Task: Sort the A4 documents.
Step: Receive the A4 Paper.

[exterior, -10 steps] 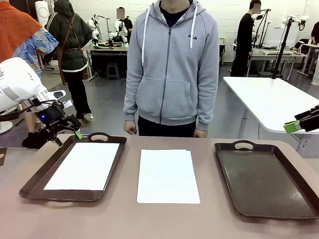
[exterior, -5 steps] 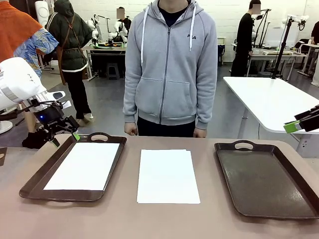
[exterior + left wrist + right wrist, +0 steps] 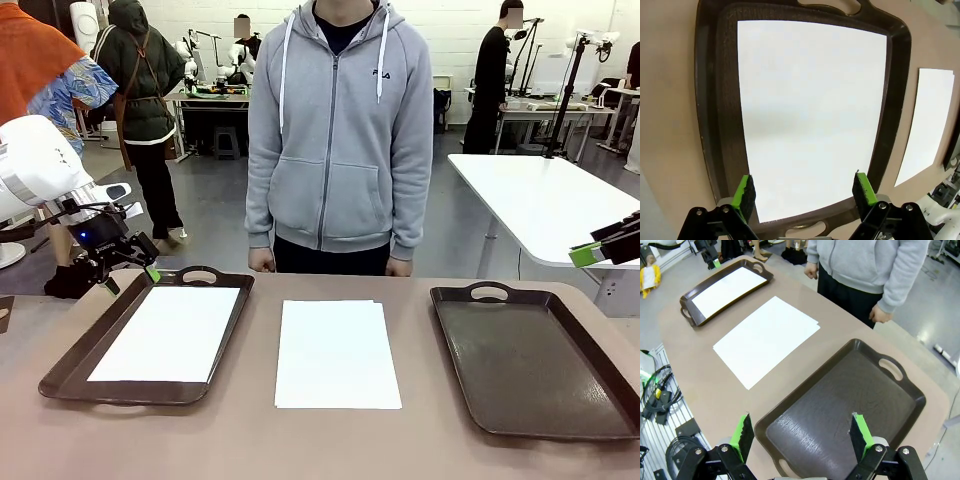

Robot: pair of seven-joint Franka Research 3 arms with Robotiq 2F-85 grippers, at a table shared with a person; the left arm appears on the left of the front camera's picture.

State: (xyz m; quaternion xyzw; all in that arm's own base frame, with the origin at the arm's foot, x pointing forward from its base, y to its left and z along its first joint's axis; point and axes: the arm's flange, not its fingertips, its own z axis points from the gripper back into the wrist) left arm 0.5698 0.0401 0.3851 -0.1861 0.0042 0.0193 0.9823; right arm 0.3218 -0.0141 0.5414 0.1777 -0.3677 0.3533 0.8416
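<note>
A stack of white A4 documents [image 3: 336, 353] lies in the middle of the table, between two dark brown trays. One white sheet [image 3: 170, 333] lies flat in the left tray [image 3: 70, 368]. My left gripper [image 3: 132, 278] hovers open over that tray's far left corner. The left wrist view looks down past the open left gripper [image 3: 803, 187] onto the sheet [image 3: 810, 110], with nothing between the fingers. My right gripper [image 3: 600, 246] hangs open at the right edge, above the bare right tray [image 3: 530, 360]. In the right wrist view the open right gripper [image 3: 802, 432] is above this tray [image 3: 840, 405], and the stack [image 3: 767, 340] lies farther off.
A person in a grey hoodie stands at the far edge, hands [image 3: 262, 258] hanging by the table rim. A white table [image 3: 540, 200] stands behind on the right. Bare tabletop [image 3: 330, 440] runs along the front edge and between the trays.
My left gripper has shifted very slightly to the left. The person has swayed a little. Papers and trays lie as before.
</note>
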